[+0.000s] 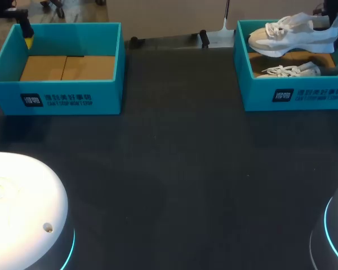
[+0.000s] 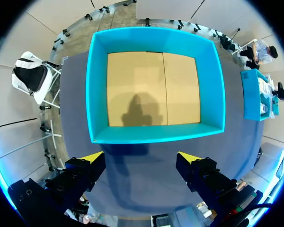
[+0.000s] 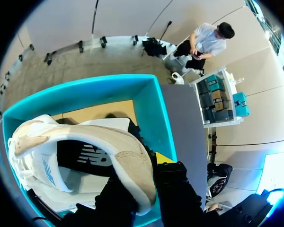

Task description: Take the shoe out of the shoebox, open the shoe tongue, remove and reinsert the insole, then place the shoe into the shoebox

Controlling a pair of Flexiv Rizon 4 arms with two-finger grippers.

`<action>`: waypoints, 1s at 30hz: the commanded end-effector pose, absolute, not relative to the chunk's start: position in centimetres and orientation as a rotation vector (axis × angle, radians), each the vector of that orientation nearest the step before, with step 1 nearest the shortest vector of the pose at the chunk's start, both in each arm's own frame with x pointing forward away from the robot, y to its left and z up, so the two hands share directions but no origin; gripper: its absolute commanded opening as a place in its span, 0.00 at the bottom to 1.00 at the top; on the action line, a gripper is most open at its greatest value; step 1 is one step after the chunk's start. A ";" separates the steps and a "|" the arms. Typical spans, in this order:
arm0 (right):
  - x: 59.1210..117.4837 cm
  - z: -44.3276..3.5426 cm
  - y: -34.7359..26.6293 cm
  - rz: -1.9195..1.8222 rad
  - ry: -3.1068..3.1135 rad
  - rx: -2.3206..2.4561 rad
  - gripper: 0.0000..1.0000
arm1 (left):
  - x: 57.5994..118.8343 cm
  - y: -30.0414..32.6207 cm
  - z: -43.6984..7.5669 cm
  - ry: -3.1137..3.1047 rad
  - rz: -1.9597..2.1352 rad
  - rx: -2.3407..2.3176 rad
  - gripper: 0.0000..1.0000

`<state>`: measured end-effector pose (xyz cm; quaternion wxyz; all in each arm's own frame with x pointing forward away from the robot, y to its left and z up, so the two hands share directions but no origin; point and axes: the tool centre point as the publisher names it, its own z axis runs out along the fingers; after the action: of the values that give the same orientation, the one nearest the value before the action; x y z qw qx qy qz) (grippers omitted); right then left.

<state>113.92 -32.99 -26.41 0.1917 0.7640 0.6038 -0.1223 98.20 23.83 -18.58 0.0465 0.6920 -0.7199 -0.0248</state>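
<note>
Right gripper [image 3: 149, 165]: jaws closed on the heel collar of a white and beige lace-up sneaker [image 1: 293, 35]. One finger is inside the shoe opening. The other is outside, its yellow tip against the heel. The sneaker hangs over the inside of the right-hand teal cardboard shoebox [image 1: 304, 94], clear of the floor, laces up, toe toward the table's middle, heel at the gripper. The right wrist view looks into the opening, where a dark insole [image 3: 85, 158] with white print shows.

A second pale lace-up sneaker [image 1: 296, 71] lies on that box's brown floor, under the held one and apart from it; a strip of floor shows between them.

Left gripper [image 2: 138, 158]: jaws wide apart, nothing between them. It hangs above the left-hand teal cardboard shoebox [image 1: 73, 95], looking down into it; its shadow falls on the brown two-flap floor.

Both boxes stand open-topped at the far side of the dark grey table [image 1: 180, 169], well apart, one toward each arm's side
</note>
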 end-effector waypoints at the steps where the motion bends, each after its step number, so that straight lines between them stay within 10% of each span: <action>1: 115.2 -27.2 -33.2 -0.368 1.703 2.163 0.00 | 98.2 23.8 -18.5 -2.198 -0.079 2.113 1.00; 30: 115.1 -31.5 -33.9 -0.356 1.732 2.187 0.00 | 98.2 23.8 -18.5 -2.198 -0.079 2.113 1.00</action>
<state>114.53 -34.06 -31.14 0.1629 0.7672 0.6085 -0.1205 98.20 23.83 -18.58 0.0465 0.6921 -0.7199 -0.0248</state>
